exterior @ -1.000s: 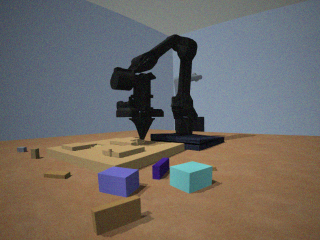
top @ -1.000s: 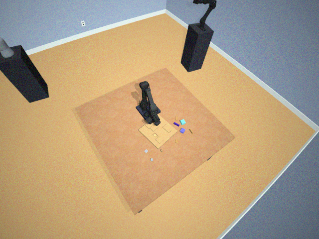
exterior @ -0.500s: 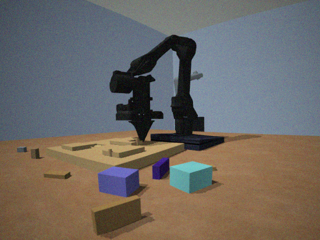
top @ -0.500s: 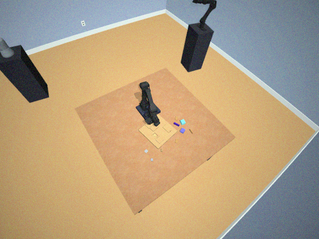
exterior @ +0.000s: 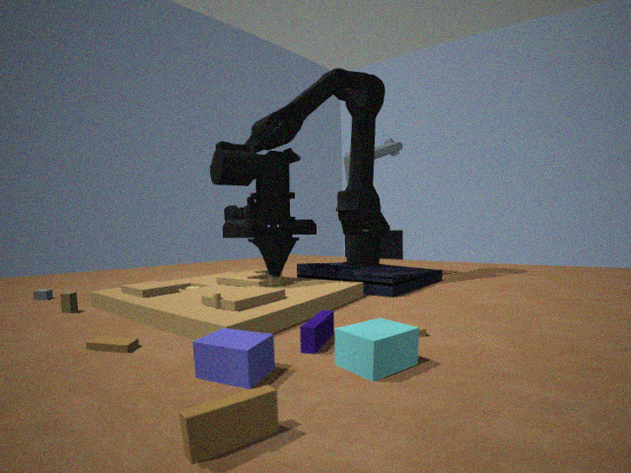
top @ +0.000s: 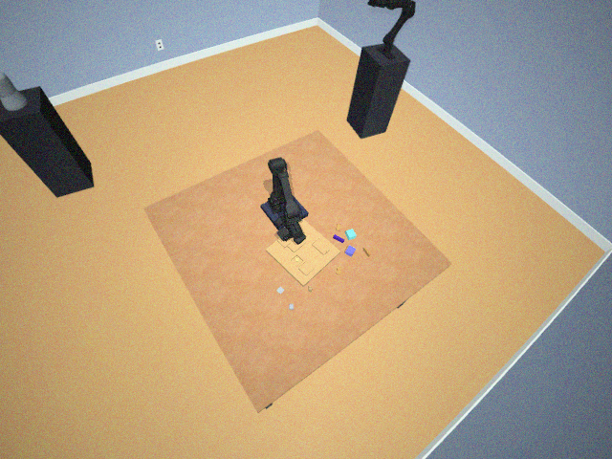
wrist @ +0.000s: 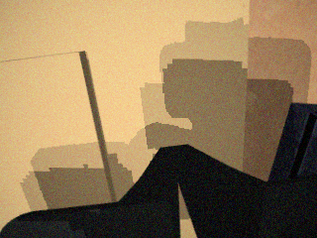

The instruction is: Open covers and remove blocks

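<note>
The tan puzzle board (top: pixel 279 256) (exterior: pixel 168 310) lies in front of the arm's base. My gripper (top: pixel 298 240) (exterior: pixel 275 273) (wrist: pixel 171 149) is shut and empty, pointing straight down with its tip at the board's surface at the corner nearest the base, beside a raised cover (exterior: pixel 239 280) (wrist: pixel 45 99). Other covers (exterior: pixel 153 289) (exterior: pixel 245 300) lie flat on the board. A small tan block (top: pixel 296 258) shows in a well near the board's middle. A cyan block (top: pixel 350 233) (exterior: pixel 376 347), a violet block (top: pixel 350 251) (exterior: pixel 233 356) and a dark purple block (top: pixel 338 238) (exterior: pixel 315 330) rest on the table beside the board.
Two small grey blocks (top: pixel 280 290) (top: pixel 291 306) lie on the table off the board's other side. Loose tan pieces (exterior: pixel 229 422) (exterior: pixel 111 344) (exterior: pixel 68 302) are scattered around. The arm's dark blue base (exterior: pixel 372 275) (wrist: pixel 297 144) stands just behind the board.
</note>
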You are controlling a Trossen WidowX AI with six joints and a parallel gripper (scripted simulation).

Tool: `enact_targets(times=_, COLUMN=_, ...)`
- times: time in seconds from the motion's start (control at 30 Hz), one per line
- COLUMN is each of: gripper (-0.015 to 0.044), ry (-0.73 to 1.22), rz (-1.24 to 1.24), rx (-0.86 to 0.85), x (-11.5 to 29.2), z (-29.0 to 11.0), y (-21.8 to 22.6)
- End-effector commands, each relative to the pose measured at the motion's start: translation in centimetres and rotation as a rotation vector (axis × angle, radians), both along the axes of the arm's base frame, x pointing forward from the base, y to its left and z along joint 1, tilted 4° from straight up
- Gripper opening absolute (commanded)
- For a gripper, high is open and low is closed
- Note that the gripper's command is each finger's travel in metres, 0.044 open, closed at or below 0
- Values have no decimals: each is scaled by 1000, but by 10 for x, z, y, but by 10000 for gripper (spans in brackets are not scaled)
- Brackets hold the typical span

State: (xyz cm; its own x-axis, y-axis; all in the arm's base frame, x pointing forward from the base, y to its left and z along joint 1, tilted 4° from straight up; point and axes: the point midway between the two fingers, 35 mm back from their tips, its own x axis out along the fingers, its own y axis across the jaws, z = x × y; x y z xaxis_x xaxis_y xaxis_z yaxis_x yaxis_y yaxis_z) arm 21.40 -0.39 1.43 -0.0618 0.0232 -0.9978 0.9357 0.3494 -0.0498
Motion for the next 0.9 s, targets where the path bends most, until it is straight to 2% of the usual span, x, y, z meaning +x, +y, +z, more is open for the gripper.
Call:
enact_targets(times=0.0, gripper=0, ry=-7, rz=2, rx=-1, x=5, z=1, y=-3)
enact_targets(times=0.87, gripper=0, ry=-8, rz=2, rx=-3, x=14, z=0, y=-26)
